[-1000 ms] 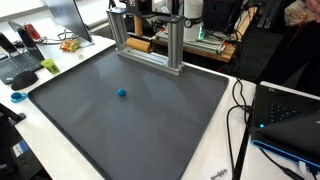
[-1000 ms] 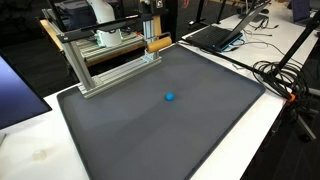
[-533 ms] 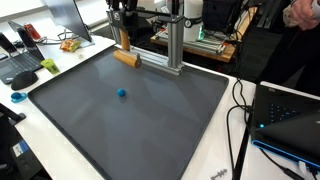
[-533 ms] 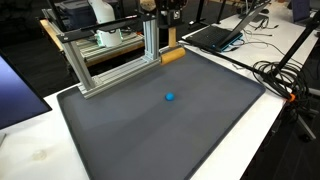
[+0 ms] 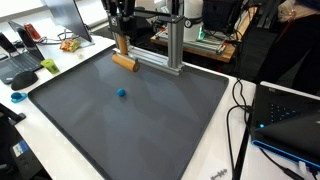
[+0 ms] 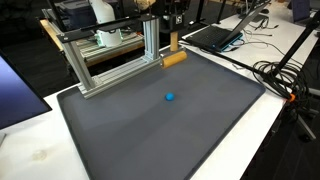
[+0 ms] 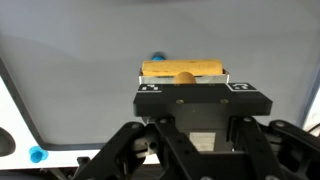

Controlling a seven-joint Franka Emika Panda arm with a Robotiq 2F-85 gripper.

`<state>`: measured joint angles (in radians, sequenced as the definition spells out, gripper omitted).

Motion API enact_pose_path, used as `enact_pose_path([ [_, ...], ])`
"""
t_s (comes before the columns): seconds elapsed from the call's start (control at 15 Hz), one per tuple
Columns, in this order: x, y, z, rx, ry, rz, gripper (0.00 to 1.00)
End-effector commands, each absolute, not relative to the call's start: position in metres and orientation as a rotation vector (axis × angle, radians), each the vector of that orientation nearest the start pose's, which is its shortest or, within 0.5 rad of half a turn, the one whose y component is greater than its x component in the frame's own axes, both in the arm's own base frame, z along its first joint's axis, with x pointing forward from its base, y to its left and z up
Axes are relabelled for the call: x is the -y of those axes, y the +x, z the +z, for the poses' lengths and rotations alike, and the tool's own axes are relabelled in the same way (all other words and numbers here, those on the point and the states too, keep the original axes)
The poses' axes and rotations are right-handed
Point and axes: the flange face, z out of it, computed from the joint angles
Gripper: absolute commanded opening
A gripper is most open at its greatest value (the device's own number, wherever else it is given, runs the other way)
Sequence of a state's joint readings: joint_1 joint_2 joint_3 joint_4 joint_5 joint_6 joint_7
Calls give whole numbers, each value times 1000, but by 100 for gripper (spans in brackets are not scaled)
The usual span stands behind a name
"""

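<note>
Closure of gripper [image 5: 120, 33] on upright stem of wooden T-piece [image 5: 124, 62], with crossbar hanging level high above middle of grey mat [image 5: 150, 120], well clear of metal frame [image 5: 150, 55]. Held from top, probably to keep crossbar free under the fingers. Well apart from blue ball [image 5: 121, 93], resting mid-mat.

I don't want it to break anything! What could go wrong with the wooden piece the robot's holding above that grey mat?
1. The gripper is shut on the wooden piece well clear of the metal frame; only a wide sideways swing might bang it against a post.
2. It seems to pinch only the piece's thin upright part, so the long bar below could twist or slip.
</note>
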<state>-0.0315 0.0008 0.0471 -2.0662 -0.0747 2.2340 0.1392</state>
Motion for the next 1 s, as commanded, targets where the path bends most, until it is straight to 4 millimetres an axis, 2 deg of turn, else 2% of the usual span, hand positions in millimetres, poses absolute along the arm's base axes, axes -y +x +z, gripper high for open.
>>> enact_pose_path([
  [0.0, 5, 581, 425, -193, -3172, -248, 22],
  [0.47, 23, 608, 368, -254, -3159, -248, 22],
  [0.93, 28, 625, 349, -277, -3161, -244, 22],
])
